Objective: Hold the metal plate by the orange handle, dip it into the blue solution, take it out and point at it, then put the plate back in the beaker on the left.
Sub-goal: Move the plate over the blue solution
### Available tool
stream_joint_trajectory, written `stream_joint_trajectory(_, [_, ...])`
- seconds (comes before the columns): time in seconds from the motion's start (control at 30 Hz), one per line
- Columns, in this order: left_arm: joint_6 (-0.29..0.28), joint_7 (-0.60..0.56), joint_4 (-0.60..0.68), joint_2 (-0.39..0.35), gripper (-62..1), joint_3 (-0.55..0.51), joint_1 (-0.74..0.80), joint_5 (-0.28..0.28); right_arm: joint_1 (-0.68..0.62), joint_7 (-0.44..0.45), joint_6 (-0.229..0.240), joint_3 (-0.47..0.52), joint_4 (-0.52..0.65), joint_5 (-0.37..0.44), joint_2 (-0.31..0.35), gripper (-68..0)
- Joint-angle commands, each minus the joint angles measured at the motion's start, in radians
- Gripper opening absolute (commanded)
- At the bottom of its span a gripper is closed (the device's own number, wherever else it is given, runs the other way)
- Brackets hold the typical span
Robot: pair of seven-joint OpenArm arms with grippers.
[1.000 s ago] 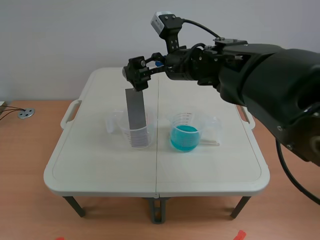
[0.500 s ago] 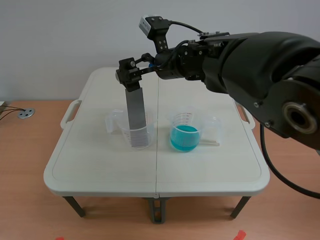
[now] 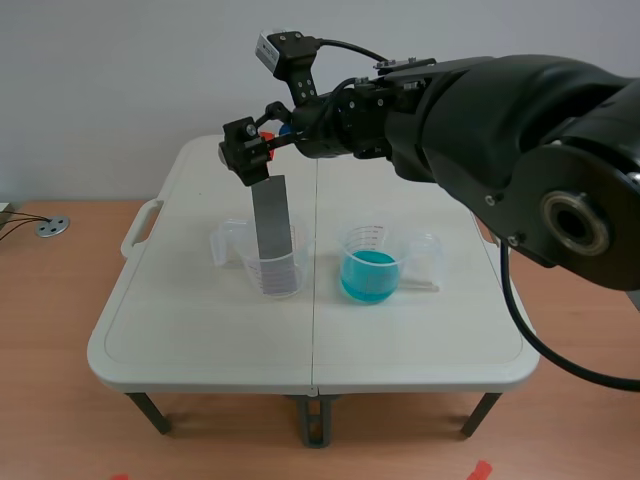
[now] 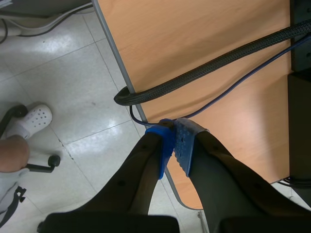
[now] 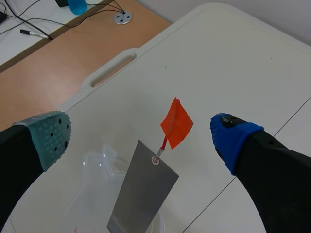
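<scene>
Table point(image 3: 200, 330) carries two clear beakers, and the big right arm point(image 3: 480, 130) comes in high from the right and stretches across the middle to hang over the left beaker point(image 3: 243, 258). The right beaker point(image 3: 372, 240) holds the blue solution point(image 3: 370, 275) and stands apart from the action. The metal plate point(image 3: 272, 225) stands near-upright in the left beaker, its lower end inside and its top well above the rim. The right gripper point(image 3: 250, 160) sits just over that top edge, tipped forward and down. From the wrist, its jaws are spread wide, with the grey-green pad point(image 5: 51, 138) on one side and the blue pad point(image 5: 233, 138) on the other. The orange handle point(image 5: 176, 124) lies between them, touched by neither. I read this as the grasp not yet made, though an open gripper over a parked plate could equally be a release. If it is the pickup, the next move is to close squarely on the small orange tab, not on the metal, then lift straight up clear of the rim. The left gripper point(image 4: 172, 150) is off the table over the floor by a desk edge, pads pressed together on nothing.
</scene>
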Motion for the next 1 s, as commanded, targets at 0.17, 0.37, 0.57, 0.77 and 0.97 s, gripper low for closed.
stream_joint_trajectory(0.17, [-0.002, -0.006, 0.01, 0.002, -59.3, -0.001, 0.003, -0.002, 0.039, -0.002, 0.004, 0.0, 0.01, 0.012, 0.002, -20.4])
stream_joint_trajectory(0.37, [-0.002, -0.006, 0.01, 0.002, -59.3, -0.001, 0.003, -0.002, 0.039, -0.002, 0.003, 0.0, 0.01, 0.012, 0.005, -33.0])
stream_joint_trajectory(0.57, [-0.002, -0.006, 0.01, 0.003, -59.3, -0.001, 0.003, -0.002, 0.031, -0.001, -0.001, 0.0, 0.01, 0.012, 0.008, -40.3])
stream_joint_trajectory(0.77, [-0.002, -0.006, 0.01, 0.003, -59.3, -0.001, 0.003, -0.002, 0.031, 0.0, -0.001, 0.0, 0.01, 0.012, 0.008, -49.0])
stream_joint_trajectory(0.97, [-0.002, -0.006, 0.01, 0.002, -59.3, -0.001, 0.003, -0.002, 0.031, 0.0, -0.001, 0.0, 0.01, 0.007, 0.011, -65.8])
